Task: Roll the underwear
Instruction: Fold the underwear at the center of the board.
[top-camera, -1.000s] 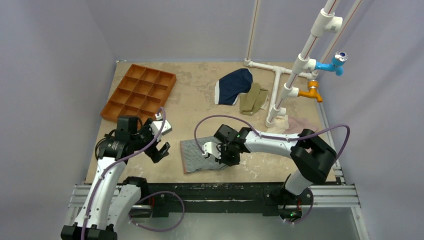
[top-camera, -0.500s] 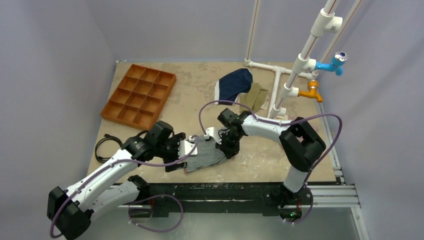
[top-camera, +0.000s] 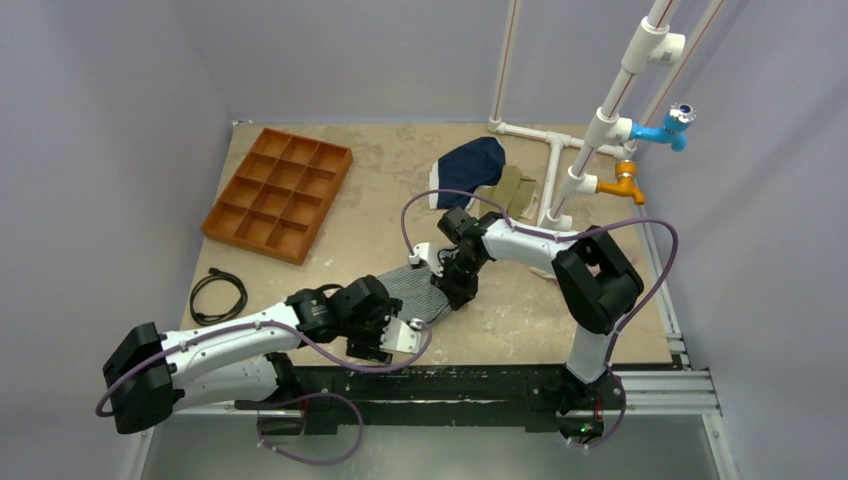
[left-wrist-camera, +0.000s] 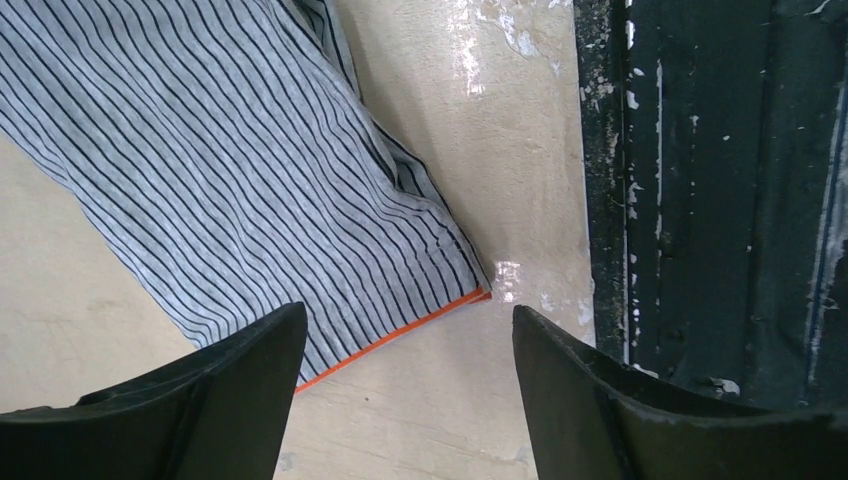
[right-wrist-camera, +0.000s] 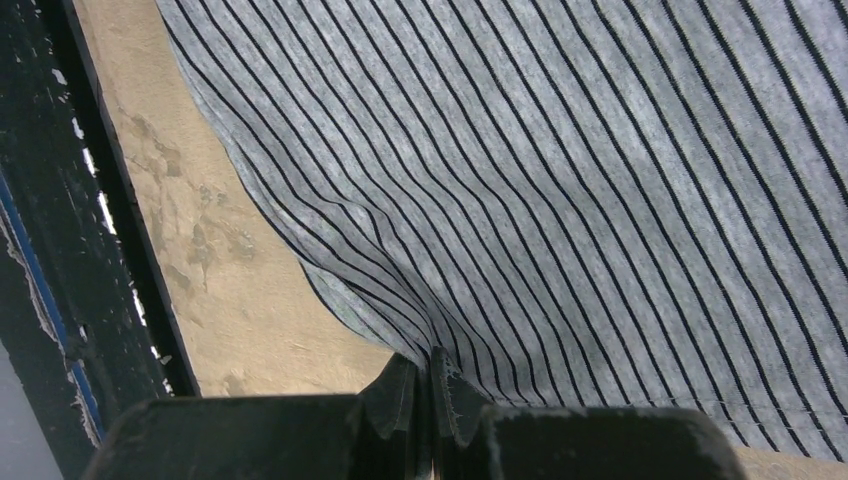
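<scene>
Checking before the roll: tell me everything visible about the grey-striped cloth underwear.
The grey-and-white striped cloth underwear is soft knit with thin dark stripes and an orange-trimmed hem. It lies mostly flat, unrolled, on the beige table near its front edge. The right hand pinches one edge, puckering it; the open left hand hovers over the orange-trimmed corner.

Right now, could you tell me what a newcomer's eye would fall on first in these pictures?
The striped underwear lies near the table's front edge, with the right gripper pinched shut on one edge and the left gripper open above its orange-trimmed corner. Next come the orange compartment tray at the far left and the white pipe frame at the far right.
</scene>
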